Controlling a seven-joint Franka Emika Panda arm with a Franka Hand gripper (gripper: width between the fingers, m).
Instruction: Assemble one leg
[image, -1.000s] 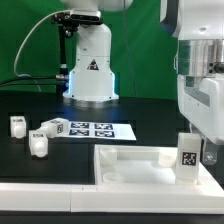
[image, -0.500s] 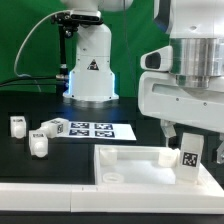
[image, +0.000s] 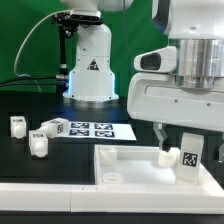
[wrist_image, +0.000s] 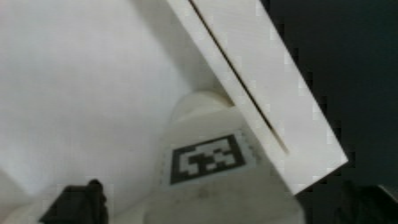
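Note:
The leg (image: 188, 162), a stubby white peg with a black-and-white tag, stands upright on the white panel (image: 125, 165) near its corner on the exterior view's right. My gripper (image: 188, 148) is over it, one dark finger (image: 165, 137) on each side, jaws open and apart from the leg. In the wrist view the leg (wrist_image: 214, 150) lies between my fingertips (wrist_image: 80, 205) beside the panel's raised rim (wrist_image: 258, 90), and my gripper (wrist_image: 222, 208) is not closed on it.
Three more white legs (image: 17, 126), (image: 38, 146), (image: 52, 127) lie on the black table at the exterior view's left. The marker board (image: 98, 130) lies behind the panel. The robot base (image: 90, 70) stands at the back.
My gripper has shifted toward the exterior view's left, so it now straddles the leg. The leg and panel have stayed put.

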